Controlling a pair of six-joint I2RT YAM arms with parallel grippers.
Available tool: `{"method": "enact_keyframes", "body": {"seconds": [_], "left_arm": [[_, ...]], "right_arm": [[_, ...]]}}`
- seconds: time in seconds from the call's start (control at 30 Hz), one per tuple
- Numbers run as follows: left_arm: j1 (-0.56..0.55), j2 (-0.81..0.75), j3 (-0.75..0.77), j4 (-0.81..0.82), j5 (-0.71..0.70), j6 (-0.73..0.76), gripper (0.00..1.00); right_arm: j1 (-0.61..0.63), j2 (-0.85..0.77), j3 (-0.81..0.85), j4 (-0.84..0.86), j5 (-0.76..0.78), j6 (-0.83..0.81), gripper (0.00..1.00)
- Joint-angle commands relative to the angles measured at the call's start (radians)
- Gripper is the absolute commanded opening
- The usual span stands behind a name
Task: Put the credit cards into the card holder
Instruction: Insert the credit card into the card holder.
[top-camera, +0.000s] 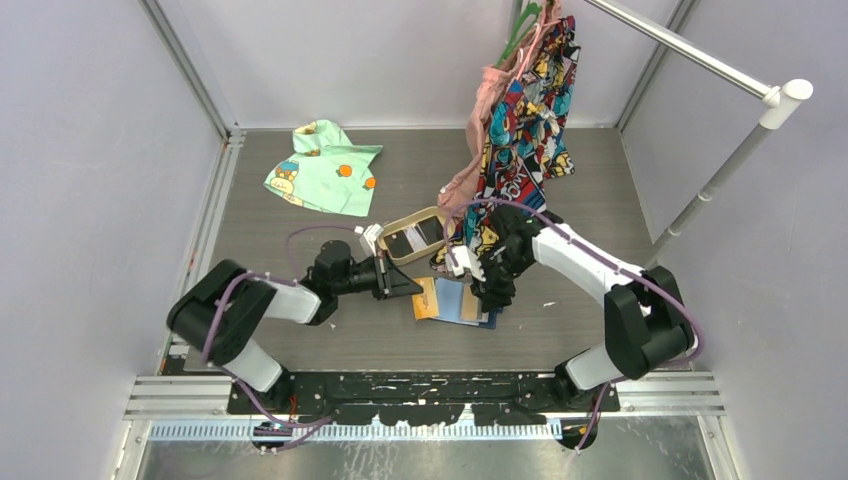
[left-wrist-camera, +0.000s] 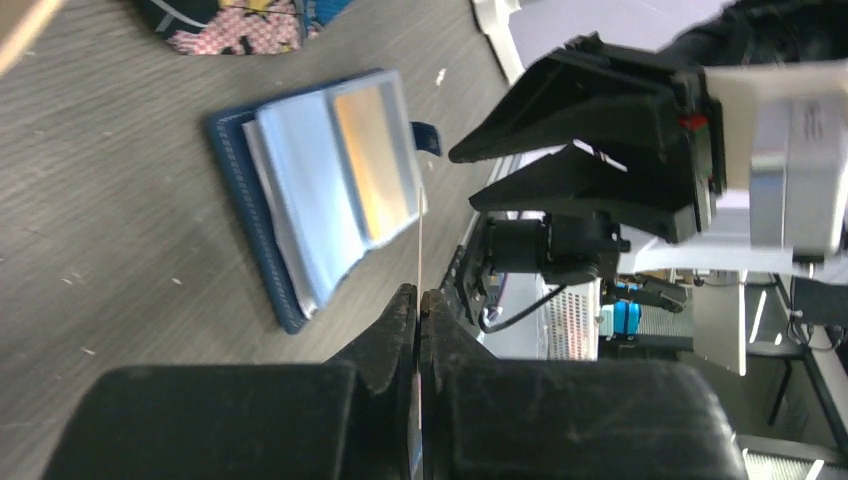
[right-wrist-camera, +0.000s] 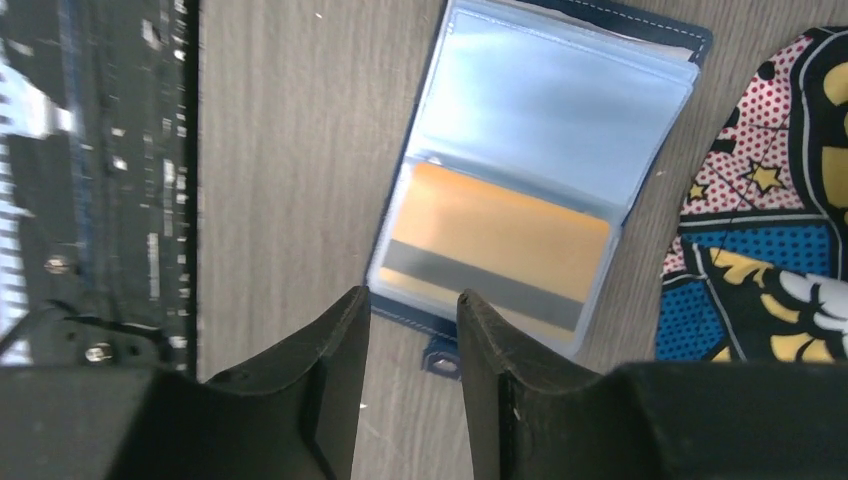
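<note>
Pale walls close round a grey counter (top-camera: 590, 190), where the card holder (top-camera: 465, 303) lies open by the middle of the near edge, an orange card (right-wrist-camera: 495, 240) showing in one clear pocket. The left hand (left-wrist-camera: 420, 295) is pressed together on a thin card (left-wrist-camera: 421, 235), edge-on, just beside the holder. The right hand (right-wrist-camera: 410, 300) hovers over it, spread and empty. Insertion seems the step; next, the card's edge must find a pocket mouth, squarely.

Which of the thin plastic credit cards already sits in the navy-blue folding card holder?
The orange-yellow card with the grey stripe, under a glossy pocket. The dark ones lie in the tan oval tray; the left gripper pinches another card edge-on.
</note>
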Motion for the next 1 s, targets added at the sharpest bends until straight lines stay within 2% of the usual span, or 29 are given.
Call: {"method": "enact_keyframes", "body": {"seconds": [0.0,0.17,0.3,0.5,0.97], "left_arm": [[-0.024,0.124,0.051,0.245,-0.028,-0.058,0.0],[-0.098,0.209,0.093,0.239,-0.106,-0.047,0.0],[-0.107,0.231,0.105,0.208,-0.129,-0.04,0.0],[-0.12,0.258,0.164,0.125,-0.132,-0.001,0.0],[-0.153,0.36,0.236,0.118,-0.145,0.0,0.0]], "right_arm": [[0.062,0.024,-0.052,0.204,0.104,-0.048,0.42],[0.077,0.068,-0.123,0.285,0.192,-0.065,0.38],[0.08,0.07,-0.163,0.29,0.235,-0.121,0.38],[0.081,0.075,-0.182,0.272,0.252,-0.17,0.37],[0.081,0.076,-0.177,0.26,0.251,-0.17,0.36]]}}
